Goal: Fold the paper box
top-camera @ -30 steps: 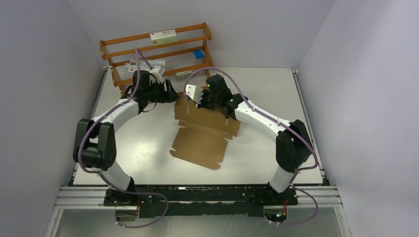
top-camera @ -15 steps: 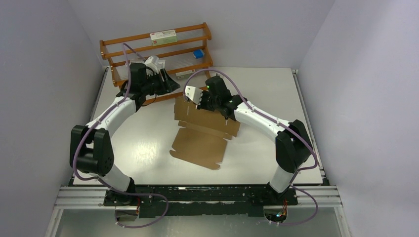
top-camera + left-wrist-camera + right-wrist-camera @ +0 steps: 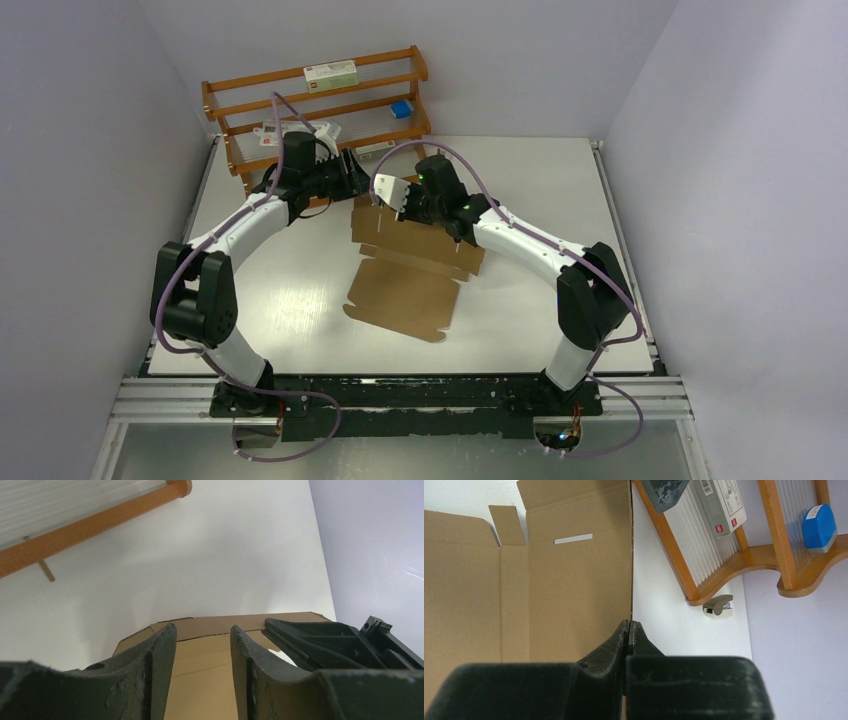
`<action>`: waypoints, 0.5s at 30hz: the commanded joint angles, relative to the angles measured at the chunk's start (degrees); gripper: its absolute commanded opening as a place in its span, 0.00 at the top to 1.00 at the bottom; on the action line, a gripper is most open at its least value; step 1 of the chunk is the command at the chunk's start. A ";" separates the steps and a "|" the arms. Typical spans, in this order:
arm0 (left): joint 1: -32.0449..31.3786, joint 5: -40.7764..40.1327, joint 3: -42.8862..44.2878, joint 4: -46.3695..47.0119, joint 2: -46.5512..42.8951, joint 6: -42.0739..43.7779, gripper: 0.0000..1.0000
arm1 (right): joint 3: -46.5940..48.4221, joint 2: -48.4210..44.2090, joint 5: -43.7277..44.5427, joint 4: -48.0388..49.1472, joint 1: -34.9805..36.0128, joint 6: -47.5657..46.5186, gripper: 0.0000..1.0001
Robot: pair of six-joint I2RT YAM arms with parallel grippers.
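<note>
The paper box [image 3: 410, 270] is a brown die-cut cardboard sheet in mid-table, with its far panel raised. My right gripper [image 3: 398, 208] is shut on that raised panel's edge. In the right wrist view the jaws [image 3: 630, 625] pinch the sheet's thin edge, and the panel [image 3: 564, 580] spreads out to their left. My left gripper [image 3: 357, 180] hovers at the box's far-left corner. Its fingers [image 3: 202, 630] stand apart, with the cardboard [image 3: 200, 680] showing beyond the gap and nothing pinched. The right gripper's black fingers [image 3: 320, 635] lie just to its right.
A wooden rack [image 3: 315, 105] stands at the back left, close behind the left gripper. It holds a white red-labelled carton [image 3: 330, 73] and a small blue box [image 3: 401, 109]. A small grey object [image 3: 718, 606] lies on the table below the rack.
The left arm edged back toward the rack, then a little right, staying near the box's far-left corner, and its jaws narrowed. The right arm and the box have not moved.
</note>
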 commanded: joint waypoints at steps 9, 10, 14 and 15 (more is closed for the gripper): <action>-2.17 1.60 -0.24 -1.55 0.11 -0.98 0.51 | -0.20 -0.97 0.27 3.48 0.25 -0.30 1.00; -2.47 1.83 -0.49 -1.37 -0.06 -1.21 0.51 | -0.20 -0.92 0.26 3.62 0.32 -0.26 1.00; -3.55 2.03 -1.76 -1.46 -0.35 -2.03 0.51 | -0.37 -0.85 0.44 3.95 0.34 -0.26 1.00; -3.56 1.62 -2.12 -2.09 -0.49 -1.85 0.52 | -0.50 -0.92 0.62 4.17 0.33 -0.28 1.00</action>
